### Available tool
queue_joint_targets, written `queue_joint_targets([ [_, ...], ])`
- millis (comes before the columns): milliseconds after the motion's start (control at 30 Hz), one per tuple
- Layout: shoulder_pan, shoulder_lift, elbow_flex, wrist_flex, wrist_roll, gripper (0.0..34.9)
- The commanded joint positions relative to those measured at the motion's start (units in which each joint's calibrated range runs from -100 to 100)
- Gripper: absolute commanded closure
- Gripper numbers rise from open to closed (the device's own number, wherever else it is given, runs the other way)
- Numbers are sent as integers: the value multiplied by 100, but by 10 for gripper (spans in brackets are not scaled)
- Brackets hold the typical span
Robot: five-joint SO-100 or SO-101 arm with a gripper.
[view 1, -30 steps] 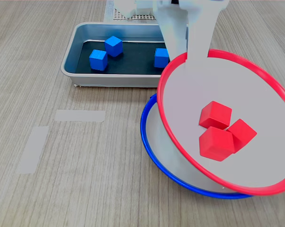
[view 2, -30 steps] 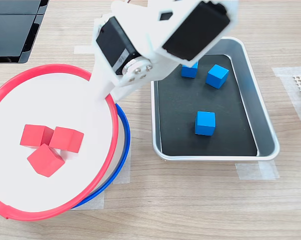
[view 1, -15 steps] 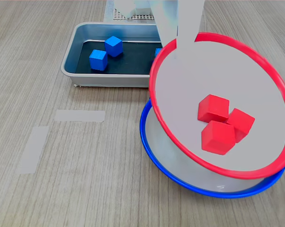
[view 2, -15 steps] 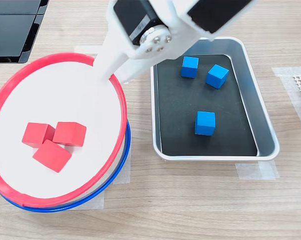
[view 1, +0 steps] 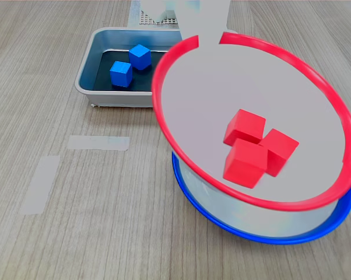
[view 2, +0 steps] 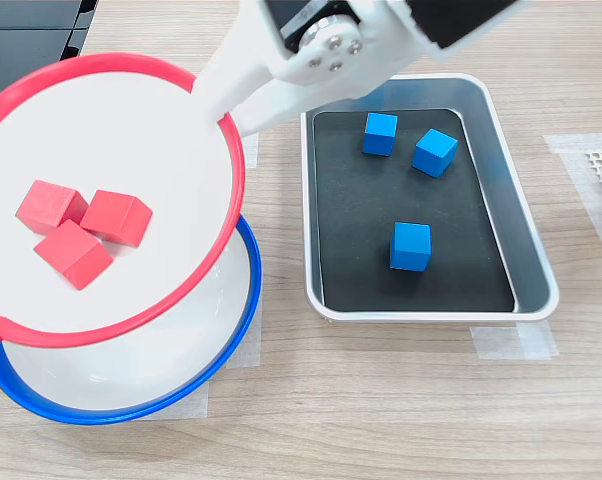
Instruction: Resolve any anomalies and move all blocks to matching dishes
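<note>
Three glossy cubes ride a lifted plate

Three red blocks (view 2: 79, 233) cluster on the round red-rimmed dish (view 2: 217, 215), pinched at its rim by the white gripper (view 2: 219, 102) above the blue-rimmed dish (view 2: 243, 325). Three blue blocks (view 2: 411, 246) sit in the rectangular metal tray (view 2: 531, 262).

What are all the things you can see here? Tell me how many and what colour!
Red blocks: three, red, clustered in the red-rimmed dish.
Blue blocks: three, blue, spread apart in the tray.
Red-rimmed dish: one, pale inside, held above the blue-rimmed dish.
Blue-rimmed dish: one, pale inside, on the table, no blocks seen in it.
Tray: one, grey metal with black bottom, beside the dishes.
Tape strips: pale, on the wooden table.
Gripper: one, white, clamping the red-rimmed dish's rim.
</note>
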Motion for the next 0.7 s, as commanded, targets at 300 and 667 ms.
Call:
queue_joint_targets([
  [300,1025,-1523,1074,-732,-186,349],
  [667,2192,-312,691,-1417,-137,349],
])
